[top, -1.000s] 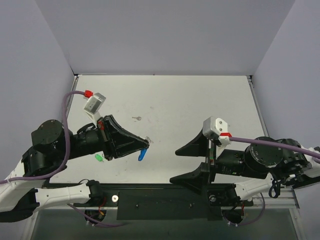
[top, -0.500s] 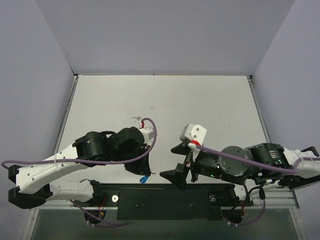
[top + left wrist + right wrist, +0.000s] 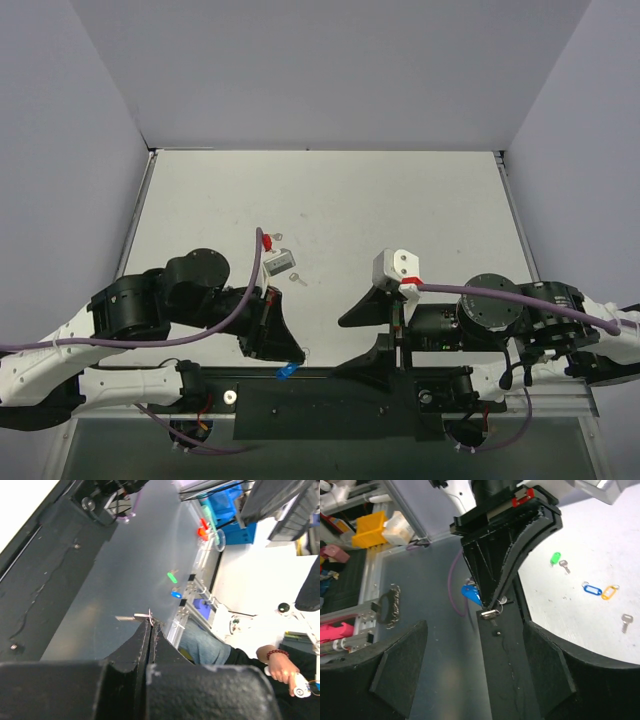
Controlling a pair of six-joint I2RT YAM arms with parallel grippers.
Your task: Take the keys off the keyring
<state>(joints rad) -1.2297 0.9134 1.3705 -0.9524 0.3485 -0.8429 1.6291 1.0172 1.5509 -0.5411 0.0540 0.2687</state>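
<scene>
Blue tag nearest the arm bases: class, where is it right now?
In the top view the blue tag is at the table's near edge, just beyond the shut left gripper's fingertips, left of the open right gripper.

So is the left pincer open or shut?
Shut. In its wrist view the left pincer shows no gap between fingers, nipping a small silvery piece at the tips.
</scene>
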